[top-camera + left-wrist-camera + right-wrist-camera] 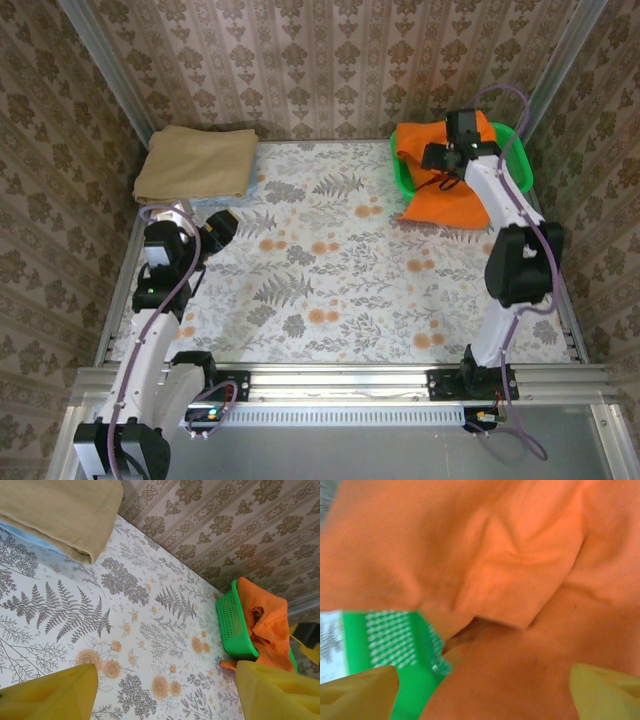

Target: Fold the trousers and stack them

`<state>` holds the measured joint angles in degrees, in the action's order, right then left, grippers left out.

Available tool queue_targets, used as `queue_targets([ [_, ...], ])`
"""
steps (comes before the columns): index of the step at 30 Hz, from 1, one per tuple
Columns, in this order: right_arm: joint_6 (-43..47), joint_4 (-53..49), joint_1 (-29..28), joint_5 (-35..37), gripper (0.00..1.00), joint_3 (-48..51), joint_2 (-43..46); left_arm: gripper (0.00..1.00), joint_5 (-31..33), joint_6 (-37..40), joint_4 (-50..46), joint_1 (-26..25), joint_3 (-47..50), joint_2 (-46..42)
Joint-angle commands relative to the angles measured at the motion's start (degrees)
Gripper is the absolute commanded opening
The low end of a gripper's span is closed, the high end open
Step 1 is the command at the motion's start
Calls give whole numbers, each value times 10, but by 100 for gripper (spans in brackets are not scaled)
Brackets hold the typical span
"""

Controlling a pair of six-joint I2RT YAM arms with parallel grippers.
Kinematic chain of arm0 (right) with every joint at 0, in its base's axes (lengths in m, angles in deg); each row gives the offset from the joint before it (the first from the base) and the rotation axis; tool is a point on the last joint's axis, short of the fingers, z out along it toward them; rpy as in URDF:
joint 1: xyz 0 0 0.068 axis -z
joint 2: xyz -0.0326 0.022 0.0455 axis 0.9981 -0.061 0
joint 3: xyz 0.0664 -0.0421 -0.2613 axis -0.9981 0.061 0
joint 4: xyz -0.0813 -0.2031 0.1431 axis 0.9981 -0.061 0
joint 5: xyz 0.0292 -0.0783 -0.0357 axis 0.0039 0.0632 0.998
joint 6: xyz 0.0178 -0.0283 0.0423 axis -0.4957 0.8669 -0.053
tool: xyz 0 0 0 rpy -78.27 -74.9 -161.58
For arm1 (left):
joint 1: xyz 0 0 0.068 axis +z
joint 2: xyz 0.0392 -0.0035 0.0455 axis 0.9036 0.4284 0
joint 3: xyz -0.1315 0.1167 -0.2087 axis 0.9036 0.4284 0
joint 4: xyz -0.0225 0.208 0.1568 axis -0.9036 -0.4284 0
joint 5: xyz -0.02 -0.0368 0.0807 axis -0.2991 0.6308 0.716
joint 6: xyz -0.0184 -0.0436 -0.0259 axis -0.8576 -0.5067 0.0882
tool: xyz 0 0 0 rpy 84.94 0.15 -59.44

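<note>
The orange trousers (450,195) lie crumpled in a green basket (405,178) at the table's far right, with part of them spilling over the basket's front onto the table. My right gripper (441,160) hangs just over the heap. In the right wrist view this gripper (482,695) is open, its yellow fingertips (357,692) wide apart over folds of trousers (520,570) and the basket's rim (395,655). My left gripper (220,228) is open over the table's left side, holding nothing. The left wrist view shows the left gripper (165,695) with the trousers (267,625) and basket (235,625) far off.
A folded tan cloth (195,162) lies on something light blue at the far left corner, also seen as the tan cloth (55,510) in the left wrist view. The floral tablecloth (330,270) covers the table. Patterned walls close in the back and both sides.
</note>
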<state>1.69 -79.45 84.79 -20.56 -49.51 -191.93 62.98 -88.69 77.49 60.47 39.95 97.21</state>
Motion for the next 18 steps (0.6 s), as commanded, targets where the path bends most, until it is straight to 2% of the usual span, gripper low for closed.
queue_targets([
  [1,43,-44,1,49,92,-64,-63,74,-12,14,-7,-5,-9,1],
  [7,69,-46,-5,-6,91,-153,-137,74,-26,12,8,-14,-3,31],
  [13,61,-89,-13,27,88,-233,-201,73,-23,8,25,-35,10,56],
  [15,57,-91,-14,22,83,-243,-212,73,-22,2,41,-42,23,59],
  [18,55,-88,-15,16,61,-252,-217,73,-25,-2,58,-51,36,65],
])
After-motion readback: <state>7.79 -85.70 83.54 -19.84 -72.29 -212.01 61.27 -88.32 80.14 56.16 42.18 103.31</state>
